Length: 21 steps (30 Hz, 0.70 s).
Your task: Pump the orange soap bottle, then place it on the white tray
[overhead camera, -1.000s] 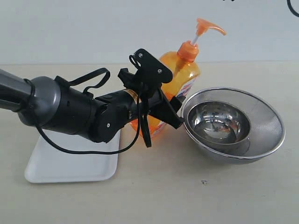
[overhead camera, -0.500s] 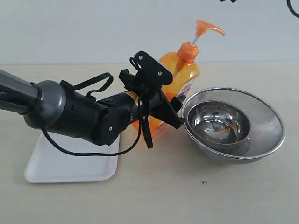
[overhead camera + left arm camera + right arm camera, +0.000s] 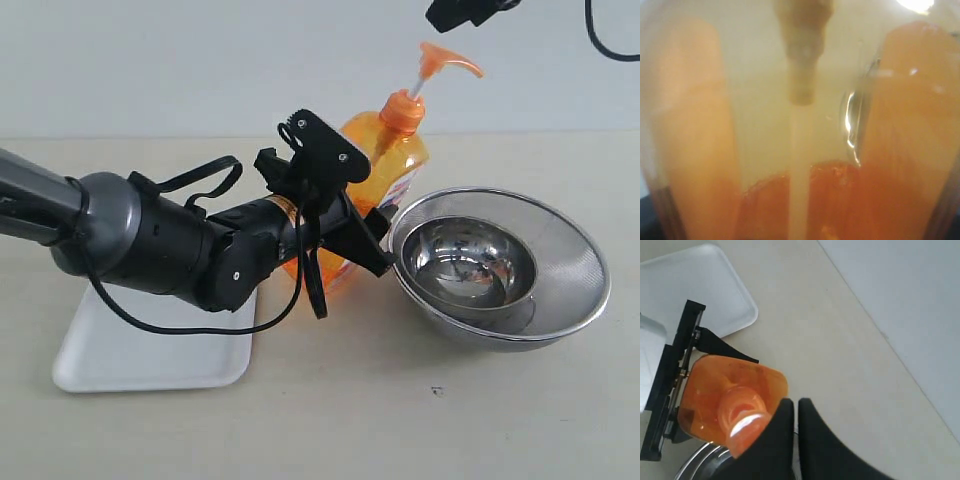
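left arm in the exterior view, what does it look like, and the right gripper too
The left arm has a grey tube link, a rounded dark grey joint and a black wrist with a thin yellow band. A black cable loops beneath it and a black strap arcs above. The right gripper has two black tapered jaws.

The left arm is a grey rounded housing joined to a glossy black wrist; a black cable loops at its 6 o'clock, a black strap at 12 o'clock, and a flat black plate shows small silver screws. The right gripper has matte black tapered fingers.
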Motion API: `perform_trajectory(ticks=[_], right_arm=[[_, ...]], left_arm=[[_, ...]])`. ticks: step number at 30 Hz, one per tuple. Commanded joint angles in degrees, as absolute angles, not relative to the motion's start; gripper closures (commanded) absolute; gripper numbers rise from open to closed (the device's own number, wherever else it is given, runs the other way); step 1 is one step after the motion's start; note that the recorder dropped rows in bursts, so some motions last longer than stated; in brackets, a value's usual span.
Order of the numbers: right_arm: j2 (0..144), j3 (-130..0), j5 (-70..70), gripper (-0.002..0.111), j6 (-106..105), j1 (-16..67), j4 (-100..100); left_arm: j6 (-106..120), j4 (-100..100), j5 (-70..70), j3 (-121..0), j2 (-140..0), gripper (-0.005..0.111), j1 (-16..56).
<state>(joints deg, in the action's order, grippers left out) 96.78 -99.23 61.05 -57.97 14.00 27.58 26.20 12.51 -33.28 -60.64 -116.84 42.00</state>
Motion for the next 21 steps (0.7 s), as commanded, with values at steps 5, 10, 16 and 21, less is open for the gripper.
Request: perform_trajectory(ticks=[5, 10, 16, 21], right_arm=[[96.66, -99.59, 62.96, 0.108, -58.22, 13.68, 29.34], [96.66, -99.59, 64.14, 0.108, -58.35, 13.68, 29.76], [96.66, -99.59, 65.84, 0.108, -58.21, 13.68, 29.65], [96.66, -99.59, 66.61, 0.108, -58.12, 13.68, 29.65]], left_arm=[[26.65, 12.01, -37.27, -61.35, -116.56, 0.102, 42.46], [26.65, 12.01, -37.27, -61.35, -116.56, 0.102, 42.46], [26.65, 12.01, -37.27, -61.35, -116.56, 0.102, 42.46], [26.65, 12.02, -37.39, -61.35, -116.56, 0.102, 42.46]])
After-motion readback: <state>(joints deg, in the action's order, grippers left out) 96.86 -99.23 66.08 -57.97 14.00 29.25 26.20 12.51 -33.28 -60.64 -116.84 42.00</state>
